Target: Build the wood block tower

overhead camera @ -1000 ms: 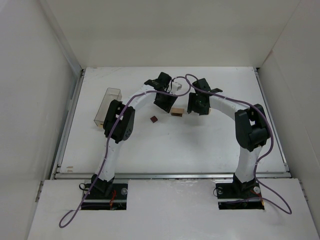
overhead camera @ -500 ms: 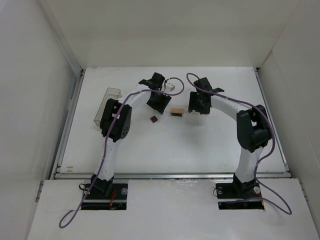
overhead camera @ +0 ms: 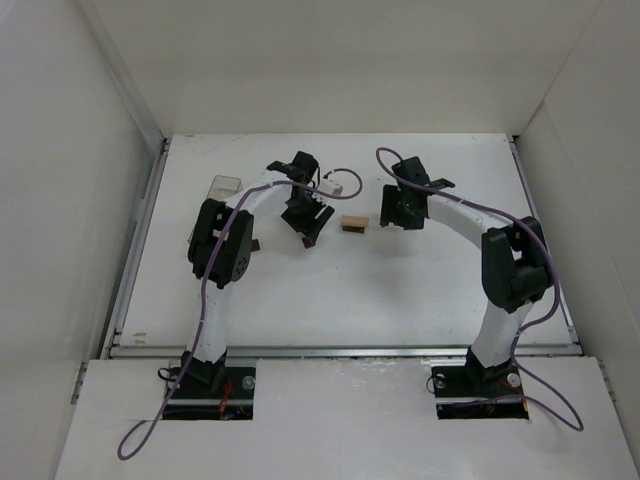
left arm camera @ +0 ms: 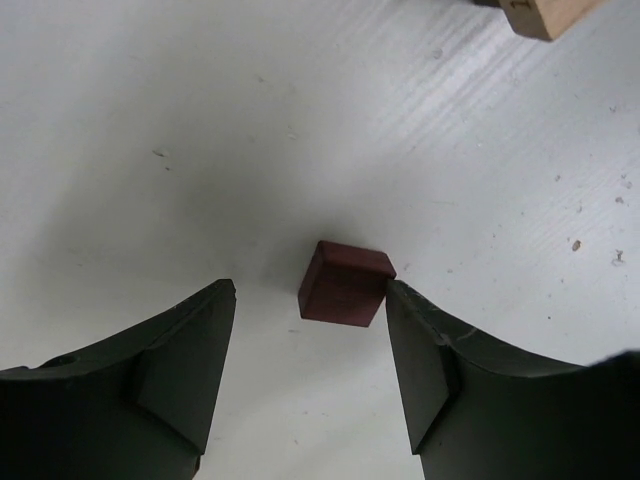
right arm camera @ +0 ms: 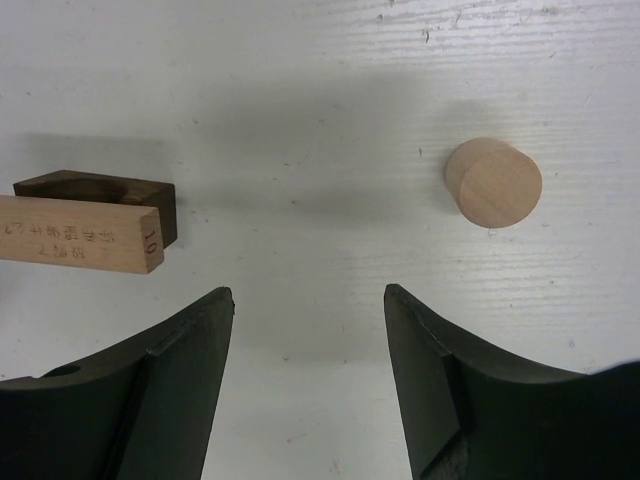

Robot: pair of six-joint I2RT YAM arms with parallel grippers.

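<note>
Wood block tower (overhead camera: 352, 223) unfinished: tan slab (right arm camera: 80, 234) lies on a dark block (right arm camera: 100, 188). Pale cylinder (right arm camera: 493, 182) right of slab. Left gripper (left arm camera: 308, 295), jaws apart, straddles loose dark cube (left arm camera: 345, 283) left of slab. Right gripper (right arm camera: 308, 295) agape, empty.

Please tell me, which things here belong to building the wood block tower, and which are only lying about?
For the job: dark red cube; tan slab on a dark brown block; pale cylinder.
Lying about: clear plastic box.
</note>
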